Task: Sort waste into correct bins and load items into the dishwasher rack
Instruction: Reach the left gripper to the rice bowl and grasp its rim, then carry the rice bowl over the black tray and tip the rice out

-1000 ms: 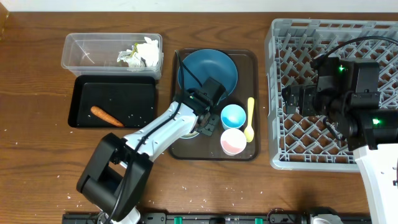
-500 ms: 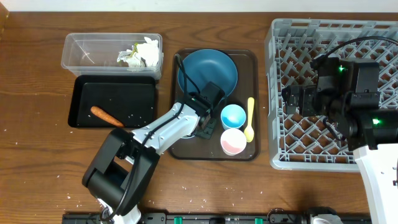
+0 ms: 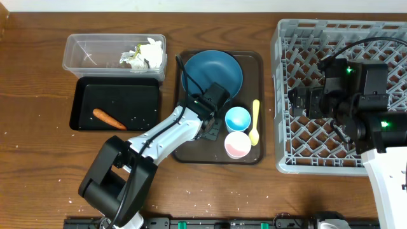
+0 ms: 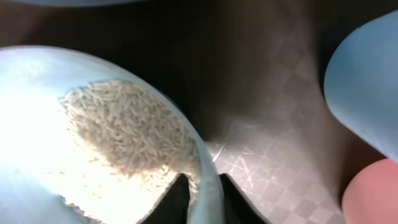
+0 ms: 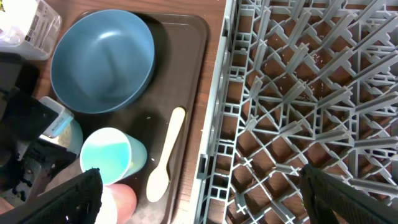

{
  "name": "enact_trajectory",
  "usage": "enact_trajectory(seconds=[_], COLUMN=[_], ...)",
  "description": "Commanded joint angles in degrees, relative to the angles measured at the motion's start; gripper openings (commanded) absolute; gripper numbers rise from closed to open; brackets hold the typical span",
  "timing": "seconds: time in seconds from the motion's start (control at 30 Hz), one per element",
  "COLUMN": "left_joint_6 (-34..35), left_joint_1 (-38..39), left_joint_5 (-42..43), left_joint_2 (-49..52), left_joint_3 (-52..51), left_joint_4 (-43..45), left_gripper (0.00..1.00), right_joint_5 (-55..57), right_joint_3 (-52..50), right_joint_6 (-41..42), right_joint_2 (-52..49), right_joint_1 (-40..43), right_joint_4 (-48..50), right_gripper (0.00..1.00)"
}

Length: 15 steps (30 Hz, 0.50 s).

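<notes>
- The left jaws are all but closed on the white bowl (image 4: 74, 162). One finger (image 4: 176, 202) sits inside the wall and the other outside, so we read this as a pinch on the rim.
- From that pinch, the rim runs away to the far left, and the body of the bowl lies left of the jaws.
- The rice (image 4: 124, 134) is heaped against the inner wall right beside the held rim, so we judge that any tilt towards the jaws would spill it first.
- On the other side, the light blue cup (image 4: 367, 81) and pink cup (image 4: 373, 193) stand just to the right on the brown tray (image 4: 273, 124), near but apart from the bowl.
- In the overhead view, the black tray (image 3: 143, 95) holding the orange food piece (image 3: 108, 118) lies to the left of the brown tray. The clear tub (image 3: 89, 54) sits beyond it.
- We judge the left arm far nearer both bins, so the bowl should travel left.
- The right jaws stand wide open and empty over the dishwasher rack (image 5: 298, 93), well right of the bowl.
</notes>
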<state>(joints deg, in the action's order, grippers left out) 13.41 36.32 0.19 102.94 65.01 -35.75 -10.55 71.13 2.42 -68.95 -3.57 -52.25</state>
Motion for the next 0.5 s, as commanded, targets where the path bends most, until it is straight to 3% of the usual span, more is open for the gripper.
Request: enact_trajectory(seconds=[0.0, 0.27, 0.47], left_joint_6=[0.46, 0.46, 2.99], left_joint_1=[-0.28, -0.57, -3.69], left_joint_5=[-1.31, -1.31, -0.39], left_joint_2=[-1.09, -1.49, -5.84], left_joint_3=[0.98, 1.27, 6.47], left_joint_4=[-0.55, -0.76, -6.08], left_gripper=[0.06, 0.06, 0.06], right_joint_5=[-0.46, -0.46, -0.46], right_joint_3=[0.96, 0.96, 0.96], right_joint_6=[0.74, 0.74, 0.74], right_joint_2=[-0.09, -0.09, -0.09], right_joint_1=[0.17, 0.17, 0.17], right_joint_4=[-0.04, -0.07, -0.04], right_gripper=[0.99, 0.99, 0.99])
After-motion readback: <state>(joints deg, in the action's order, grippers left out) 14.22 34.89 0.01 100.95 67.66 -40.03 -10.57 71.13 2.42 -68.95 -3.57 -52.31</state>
